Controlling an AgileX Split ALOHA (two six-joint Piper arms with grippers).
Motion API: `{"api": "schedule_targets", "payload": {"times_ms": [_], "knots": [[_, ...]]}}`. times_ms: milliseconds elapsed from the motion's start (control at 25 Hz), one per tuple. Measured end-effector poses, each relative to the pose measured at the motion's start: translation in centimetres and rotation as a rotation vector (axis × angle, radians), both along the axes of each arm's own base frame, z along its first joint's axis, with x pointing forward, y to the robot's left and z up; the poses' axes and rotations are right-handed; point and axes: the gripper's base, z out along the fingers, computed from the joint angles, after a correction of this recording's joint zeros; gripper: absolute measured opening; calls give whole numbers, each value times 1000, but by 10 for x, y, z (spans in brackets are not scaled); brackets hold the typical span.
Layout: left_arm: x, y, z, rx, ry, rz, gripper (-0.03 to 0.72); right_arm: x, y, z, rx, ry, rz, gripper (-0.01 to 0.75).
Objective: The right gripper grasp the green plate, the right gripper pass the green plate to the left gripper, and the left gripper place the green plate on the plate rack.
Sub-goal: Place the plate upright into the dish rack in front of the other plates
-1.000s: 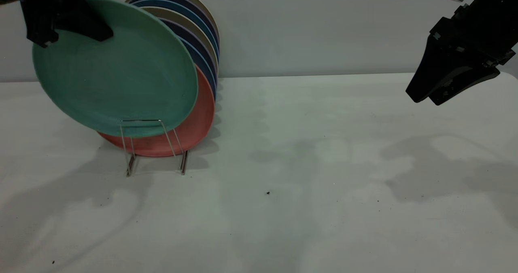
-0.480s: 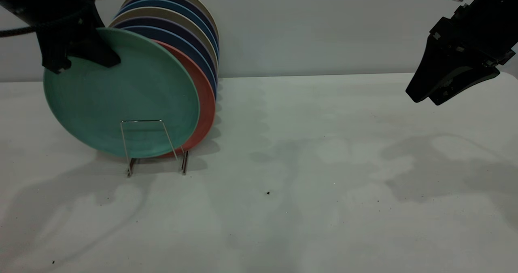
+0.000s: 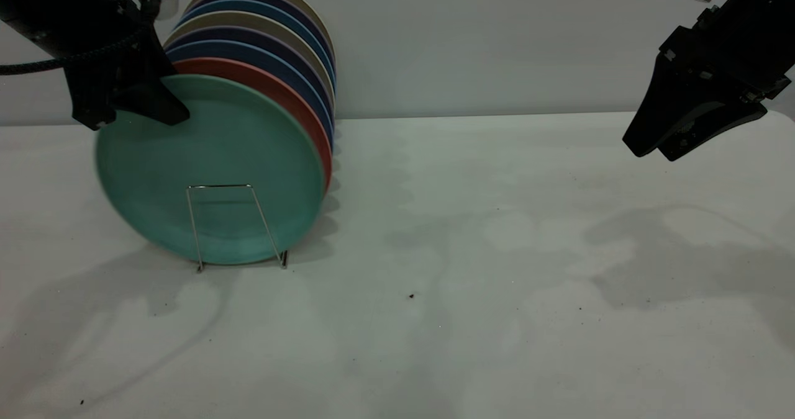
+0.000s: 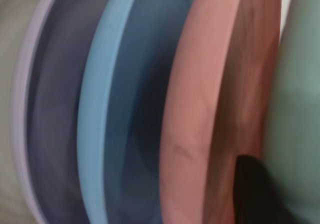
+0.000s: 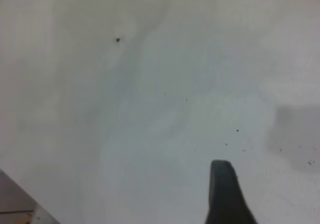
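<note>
We're in the last step here: the left claw [image 3: 133,105] is letting go of the green plate's rim at about ten o'clock on the disc, fingers opening across the edge, and the plate stands nearly upright at the front of the plate rack [image 3: 227,223]. Its bottom edge sits down at counter [image 3: 497,282] level behind the front wire loop, and just behind it leans the salmon plate [image 3: 273,93], then the row of blue, purple and beige plates [image 3: 279,34].

Judging by that, the plate looks seated, so the next move should be a clean finish to the release, jaws eased further apart, and a straight lift up and away without nudging the rim or tipping the stack.

The right claw [image 3: 661,143] hangs idle at the three o'clock edge of the exterior view, well apart from the rack, its two wedge fingers partly open and holding nothing.

Hard to read: the rack's base wires are hidden behind the plate, so I can't tell which slot the plate sits in. In the left wrist view only a dark finger tip [image 4: 255,184] shows, in the gap between the salmon and green plates.
</note>
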Motion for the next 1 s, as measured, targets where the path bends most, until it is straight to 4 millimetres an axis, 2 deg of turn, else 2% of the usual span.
{"api": "schedule_targets", "payload": {"times_ms": [240,480,560,680,880,1000], "knots": [[-1,0,8,-2,-19,0,312,0,0,0,0,-1,-1,474],[-13,-1,52,-16,-109,-7,315,1,0,0,-5,-11,-7,474],[-21,-2,71,-36,-127,-5,315,1,-1,0,-5,-12,-8,474],[-33,-3,89,-83,-107,23,315,1,-1,0,-5,-13,-9,474],[-45,-2,100,-94,-42,75,315,2,-1,0,-6,-14,-9,474],[-49,3,102,-99,6,198,315,2,-1,0,-6,-12,-13,474]]}}
